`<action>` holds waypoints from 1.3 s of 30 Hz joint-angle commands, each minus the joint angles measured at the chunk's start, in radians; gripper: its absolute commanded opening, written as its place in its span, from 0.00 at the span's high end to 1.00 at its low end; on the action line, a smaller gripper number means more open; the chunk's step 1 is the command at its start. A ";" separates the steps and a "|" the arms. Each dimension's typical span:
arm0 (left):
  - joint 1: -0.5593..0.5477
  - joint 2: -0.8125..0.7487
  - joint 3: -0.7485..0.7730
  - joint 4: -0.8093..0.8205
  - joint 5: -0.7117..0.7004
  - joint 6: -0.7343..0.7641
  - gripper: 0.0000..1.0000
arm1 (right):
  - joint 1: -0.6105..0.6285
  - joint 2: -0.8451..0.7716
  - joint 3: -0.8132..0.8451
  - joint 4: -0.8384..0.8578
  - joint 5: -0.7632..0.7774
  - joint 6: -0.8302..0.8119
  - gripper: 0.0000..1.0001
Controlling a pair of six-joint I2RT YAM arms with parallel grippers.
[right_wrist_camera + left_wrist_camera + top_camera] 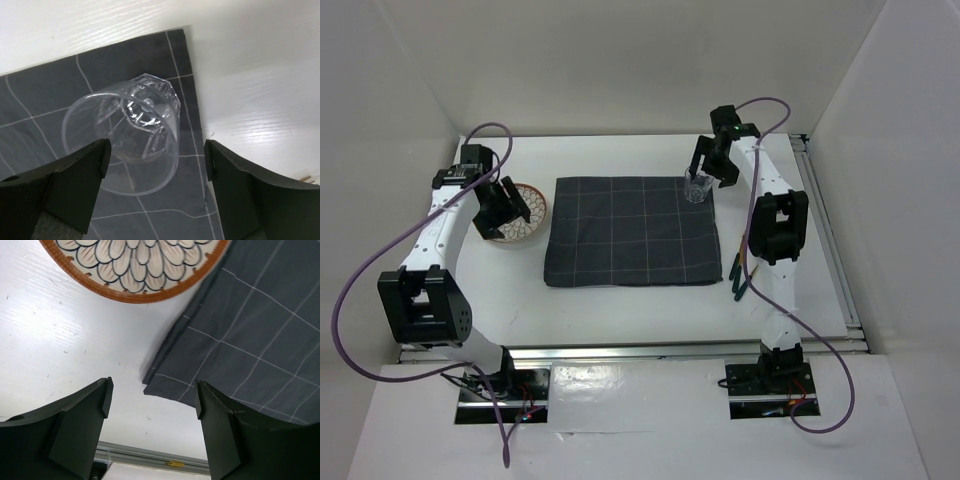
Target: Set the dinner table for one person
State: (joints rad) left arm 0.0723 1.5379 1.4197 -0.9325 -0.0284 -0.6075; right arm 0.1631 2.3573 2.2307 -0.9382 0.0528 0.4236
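Right wrist alone: faceted base of glass (131, 131), on cloth (40, 92) corner.

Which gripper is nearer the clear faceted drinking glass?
Right. The right gripper hovers over the glass; the left gripper is across the grey checked cloth, by the orange-rimmed plate.
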 commanded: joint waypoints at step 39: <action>0.270 0.219 -0.239 0.557 0.228 -0.250 1.00 | -0.166 -0.871 -0.646 -0.002 0.027 -0.088 0.00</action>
State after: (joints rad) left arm 0.3431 1.7958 1.1458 -0.3077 0.2470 -0.8898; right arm 0.0055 1.5257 1.5909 -0.9287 0.0685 0.3592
